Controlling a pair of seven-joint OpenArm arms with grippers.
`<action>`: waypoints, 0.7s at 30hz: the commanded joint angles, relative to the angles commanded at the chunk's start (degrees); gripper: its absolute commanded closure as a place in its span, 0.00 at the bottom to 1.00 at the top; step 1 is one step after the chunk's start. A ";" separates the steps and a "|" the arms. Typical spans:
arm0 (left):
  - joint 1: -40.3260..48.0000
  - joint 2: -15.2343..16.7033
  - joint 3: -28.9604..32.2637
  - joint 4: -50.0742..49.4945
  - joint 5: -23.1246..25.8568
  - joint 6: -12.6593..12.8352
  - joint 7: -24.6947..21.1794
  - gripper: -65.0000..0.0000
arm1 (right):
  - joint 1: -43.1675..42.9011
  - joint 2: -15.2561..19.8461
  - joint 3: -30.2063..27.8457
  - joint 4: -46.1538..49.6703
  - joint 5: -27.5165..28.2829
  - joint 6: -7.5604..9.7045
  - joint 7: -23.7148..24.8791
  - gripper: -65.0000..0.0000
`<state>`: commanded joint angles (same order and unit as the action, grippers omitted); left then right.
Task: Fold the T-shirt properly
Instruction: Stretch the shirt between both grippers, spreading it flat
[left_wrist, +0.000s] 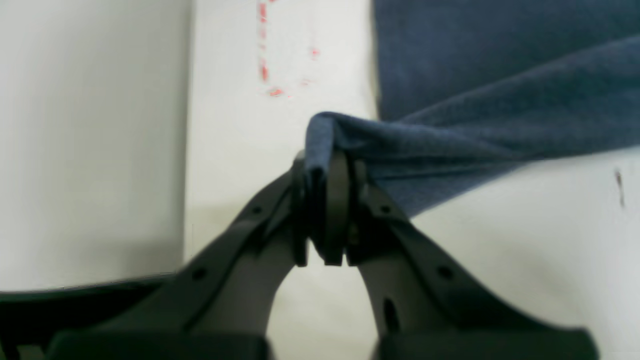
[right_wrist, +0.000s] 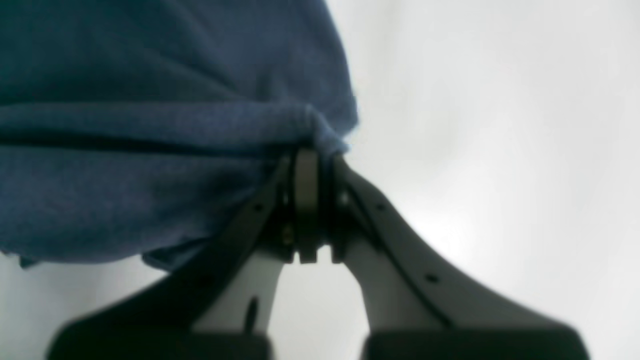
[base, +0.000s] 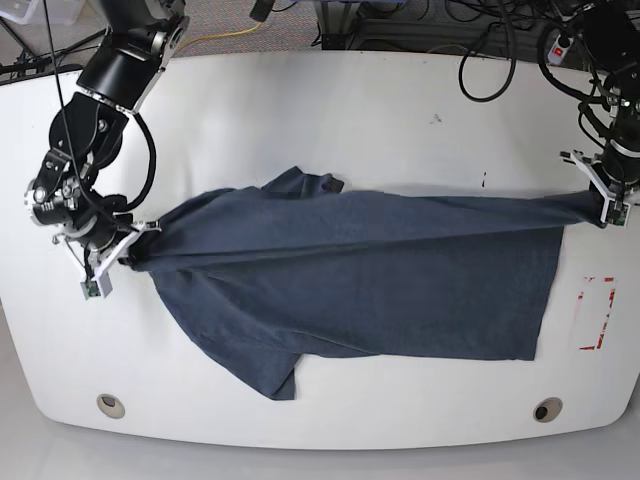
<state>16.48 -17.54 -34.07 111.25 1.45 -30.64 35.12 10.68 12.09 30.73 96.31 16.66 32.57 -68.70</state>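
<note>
Table (base: 320, 100), white and oval-ended, carries everything; positions below are given relative to the T-shirt.

T-shirt (base: 350, 285): dark slate-blue, spread across the middle of the table, stretched taut along its far edge between the two grippers. One sleeve lies at its near edge, another bunches at its far edge. No lettering shows on the upward face.

Right arm (base: 95, 110): black, reaches from the far table edge down to the end of the shirt on the base view's left, elbow bent, wrist angled toward the cloth. Right gripper (right_wrist: 307, 165): jaws closed together on a bunched fold of the T-shirt (right_wrist: 150, 150), with cloth gathered over the fingertips.

Left arm (base: 610, 60): descends from the far corner to the opposite end of the shirt, wrist pointing down. Left gripper (left_wrist: 325, 170): jaws pressed shut on a folded corner of the T-shirt (left_wrist: 500, 115), the fabric wrapped over the tips and pulled into a tight ridge.

Red tape marks (base: 597, 313): a rectangle outline on the table just beyond the shirt's edge, below the left gripper (base: 608, 205).
</note>
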 joint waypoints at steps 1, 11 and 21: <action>1.23 0.00 0.09 0.00 0.00 0.00 0.00 0.97 | -1.05 -0.70 0.97 0.00 0.00 1.05 -0.79 1.00; 4.75 0.09 0.09 -0.09 0.00 0.00 0.00 0.97 | -2.90 -4.22 11.08 -0.09 0.00 7.43 -8.62 1.00; 4.48 -0.26 0.00 0.00 0.00 0.00 0.00 0.97 | -1.58 -3.87 10.73 -0.35 6.15 7.43 -11.30 1.00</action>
<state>20.97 -17.80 -34.07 111.25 1.45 -30.64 35.12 9.10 8.22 41.45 95.96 22.81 40.00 -80.00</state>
